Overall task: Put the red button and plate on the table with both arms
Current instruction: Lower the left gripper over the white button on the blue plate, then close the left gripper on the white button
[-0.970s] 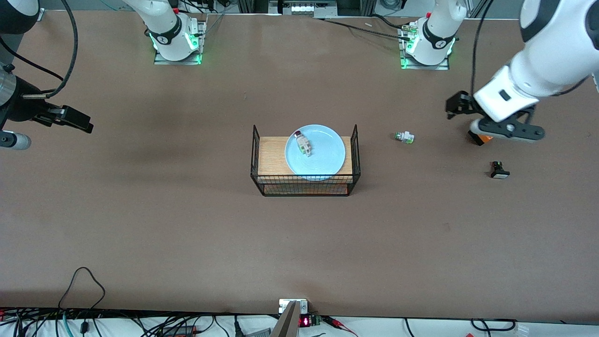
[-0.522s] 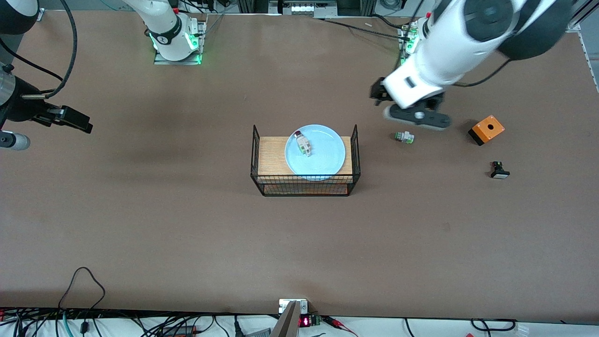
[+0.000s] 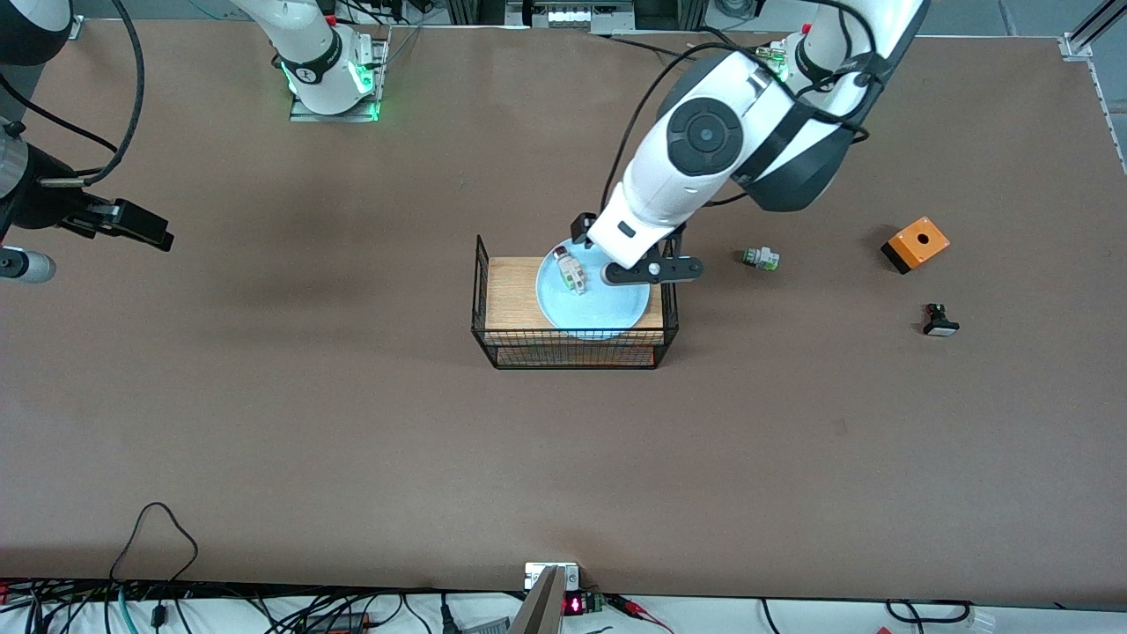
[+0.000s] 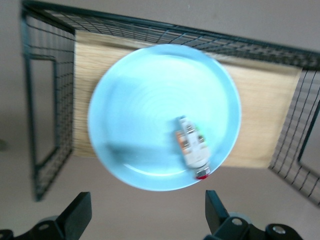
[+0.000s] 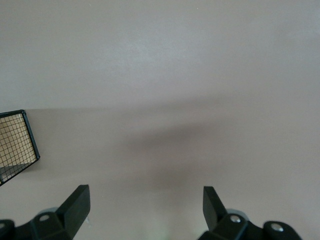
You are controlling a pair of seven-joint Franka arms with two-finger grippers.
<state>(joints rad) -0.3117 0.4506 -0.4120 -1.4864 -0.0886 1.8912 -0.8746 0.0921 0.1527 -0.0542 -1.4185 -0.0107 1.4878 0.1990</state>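
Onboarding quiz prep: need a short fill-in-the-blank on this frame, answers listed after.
1. The red button lies on the ____.
2. The plate sits on the wood-topped wire ____.
3. The left claw is open above the plate, while the ____ claw waits open over bare table.
4. The box toward the left arm's end is ____.

Answers: plate; rack; right; orange

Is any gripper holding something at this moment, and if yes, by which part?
Nothing is held. The left gripper is open over the plate; the right gripper waits open over the table.

Robotics lab: bolted arm bases (image 3: 333, 79), cable tangle (image 3: 220, 608).
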